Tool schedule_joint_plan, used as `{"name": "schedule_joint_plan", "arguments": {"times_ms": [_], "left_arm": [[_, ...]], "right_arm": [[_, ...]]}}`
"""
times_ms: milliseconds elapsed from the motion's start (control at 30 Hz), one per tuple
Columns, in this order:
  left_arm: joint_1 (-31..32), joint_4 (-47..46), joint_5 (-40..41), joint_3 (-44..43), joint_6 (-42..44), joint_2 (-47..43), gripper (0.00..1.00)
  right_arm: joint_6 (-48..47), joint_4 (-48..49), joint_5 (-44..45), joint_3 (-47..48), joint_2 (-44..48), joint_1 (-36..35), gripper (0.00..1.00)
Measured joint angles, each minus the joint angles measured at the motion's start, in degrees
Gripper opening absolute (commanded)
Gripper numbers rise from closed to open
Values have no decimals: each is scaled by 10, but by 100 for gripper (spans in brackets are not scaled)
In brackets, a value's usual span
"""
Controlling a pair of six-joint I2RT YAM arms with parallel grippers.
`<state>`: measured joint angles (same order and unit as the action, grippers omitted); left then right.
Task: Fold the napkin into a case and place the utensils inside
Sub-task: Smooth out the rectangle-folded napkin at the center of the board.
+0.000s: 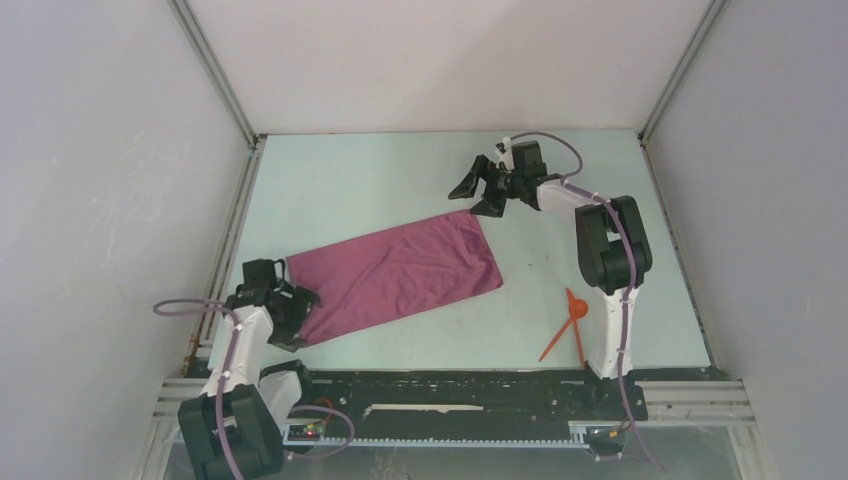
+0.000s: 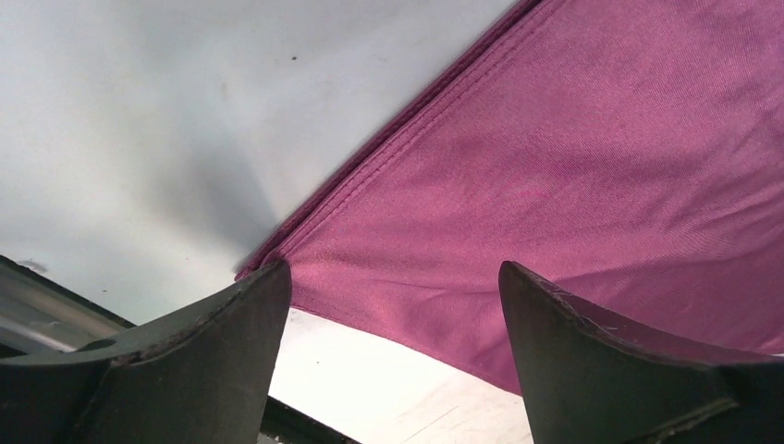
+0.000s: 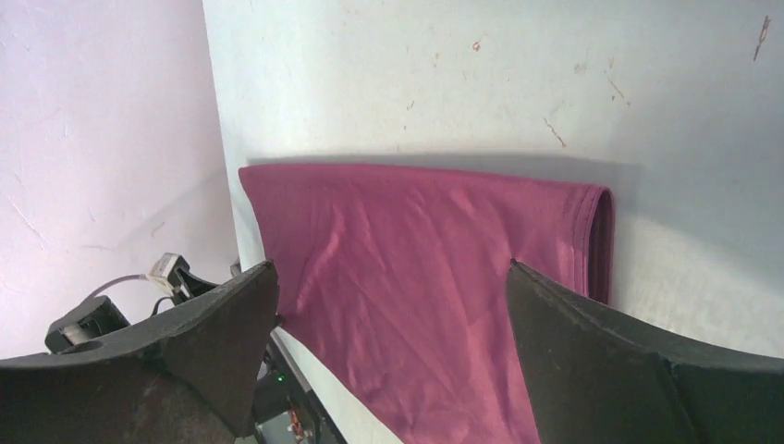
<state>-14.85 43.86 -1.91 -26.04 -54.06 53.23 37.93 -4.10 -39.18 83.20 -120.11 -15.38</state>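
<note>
Napkin: the plum napkin (image 1: 395, 275) lies flat on the table (image 1: 380, 180) as a long slanted band, with one end at each claw.
Fold so far: the end under the right claw shows stacked layers at its rounded edge, so it looks already doubled but is too wide for a case.
Left claw: the left claw (image 2: 393, 277) is released, with its jaws spread and nothing between them. The napkin's hemmed corner sits just ahead of its left finger, and cloth spans the gap.
Right claw: the right claw (image 3: 393, 277) is also released and wide. It hovers just beyond the opposite end, and the cloth lies ahead of it between the fingers.
Utensils: the orange utensils (image 1: 572, 322) lie crossed beside the right arm's base — well behind the right claw and clear of the cloth.
Step in hand: probably pinching the two end corners for the next fold.
Doing it well: lower both claws until one finger slides under every layer, then close together. Lift only a little, carry the edge across evenly, and keep the band taut.
Risk: catching only the top layer — the fold would then peel open.
</note>
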Motion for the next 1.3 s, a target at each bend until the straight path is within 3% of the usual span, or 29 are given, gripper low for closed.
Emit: {"name": "schedule_joint_plan", "arguments": {"times_ms": [267,467,700,1167,1300], "left_arm": [[8,-4,-37,-96,46,43,95],[7,-127,-125,-171,84,156,97],[-41,-224,-148,-203,101,305,97],[-81,-256,-152,-273,121,409,97],[-90,-242,-152,-283,121,428,97]], "right_arm": [[31,8,-22,37,-55,-1,100],[35,-7,-25,92,-112,2,100],[-12,-71,36,178,-135,-10,100],[-19,-73,31,160,-117,-66,100],[-19,-81,21,147,-119,-49,100]]}}
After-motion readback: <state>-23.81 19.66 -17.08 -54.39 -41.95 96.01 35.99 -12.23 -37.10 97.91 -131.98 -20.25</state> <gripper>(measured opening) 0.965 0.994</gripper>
